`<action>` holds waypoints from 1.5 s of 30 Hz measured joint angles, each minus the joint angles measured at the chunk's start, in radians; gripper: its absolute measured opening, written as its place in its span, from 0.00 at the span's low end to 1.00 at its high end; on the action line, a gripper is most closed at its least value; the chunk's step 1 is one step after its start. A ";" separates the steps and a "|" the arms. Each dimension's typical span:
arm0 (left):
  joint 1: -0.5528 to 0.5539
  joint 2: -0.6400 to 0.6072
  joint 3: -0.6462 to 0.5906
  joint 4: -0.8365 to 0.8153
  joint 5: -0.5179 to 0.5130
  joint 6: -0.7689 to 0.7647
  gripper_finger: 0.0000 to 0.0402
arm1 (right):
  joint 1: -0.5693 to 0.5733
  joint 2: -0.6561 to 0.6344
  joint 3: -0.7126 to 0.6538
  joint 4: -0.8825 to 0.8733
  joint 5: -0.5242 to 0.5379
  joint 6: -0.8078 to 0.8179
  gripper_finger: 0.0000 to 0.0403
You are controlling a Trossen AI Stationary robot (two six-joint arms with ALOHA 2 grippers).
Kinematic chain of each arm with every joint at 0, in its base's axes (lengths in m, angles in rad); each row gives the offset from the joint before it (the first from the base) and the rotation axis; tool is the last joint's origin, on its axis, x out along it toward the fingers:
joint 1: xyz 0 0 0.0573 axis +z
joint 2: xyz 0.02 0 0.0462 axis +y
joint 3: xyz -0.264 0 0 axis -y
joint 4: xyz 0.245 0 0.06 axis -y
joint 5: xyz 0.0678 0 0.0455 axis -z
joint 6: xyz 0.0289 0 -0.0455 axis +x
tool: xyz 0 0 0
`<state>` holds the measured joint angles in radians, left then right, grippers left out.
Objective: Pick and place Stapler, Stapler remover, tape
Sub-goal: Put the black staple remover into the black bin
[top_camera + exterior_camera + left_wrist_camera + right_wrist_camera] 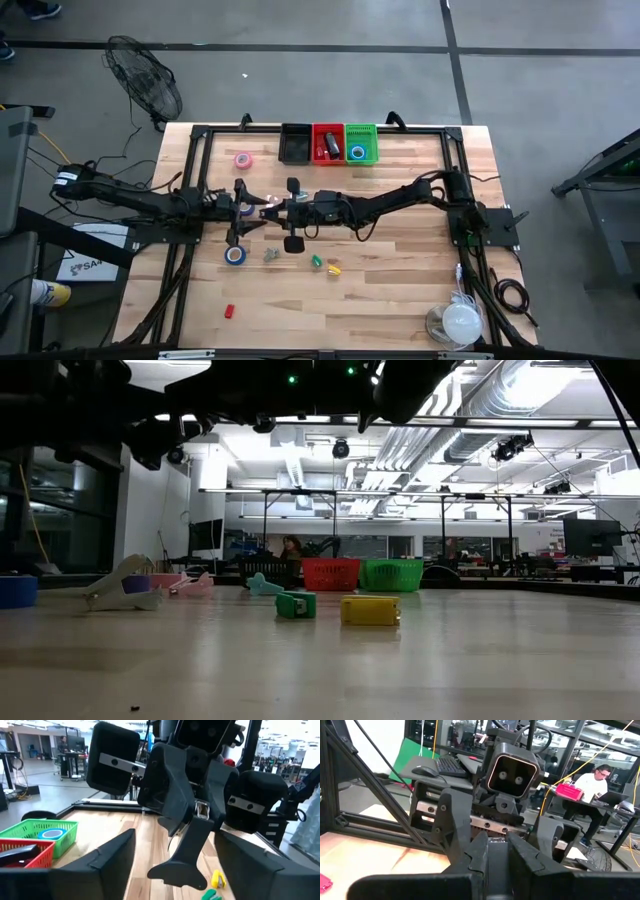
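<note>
Jaws, left gripper (pixel 256 208): wide, empty, mid-desk.
Jaws, right gripper (pixel 492 845): pinched closed; I see a small item held.
Blue round tape roll (pixel 234 254): toward desk's left edge.
Tip: I'd separate arms, then straddle roll squarely.

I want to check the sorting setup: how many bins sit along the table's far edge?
3, side by side at the far edge: a black bin, a red bin in the middle, and a green bin holding a blue tape roll.
</note>
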<state>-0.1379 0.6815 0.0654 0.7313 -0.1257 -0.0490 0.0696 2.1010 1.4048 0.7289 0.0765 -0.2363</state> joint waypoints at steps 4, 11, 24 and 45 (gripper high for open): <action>0.000 0.005 0.000 -0.003 0.000 0.000 0.51 | 0.000 0.000 0.000 -0.002 0.000 0.000 0.09; -0.001 0.004 0.000 -0.007 -0.022 0.014 0.21 | -0.002 0.001 -0.001 -0.007 0.006 0.012 0.09; 0.000 0.005 0.000 -0.049 -0.069 0.020 0.11 | 0.001 0.001 -0.001 -0.004 0.088 0.044 0.37; 0.134 0.014 0.000 -0.110 -0.576 0.034 0.11 | 0.049 -0.068 0.000 -0.167 1.245 -0.038 0.47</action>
<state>-0.0043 0.6955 0.0654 0.6209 -0.7015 -0.0148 0.1184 2.0331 1.4048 0.5621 1.3218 -0.2741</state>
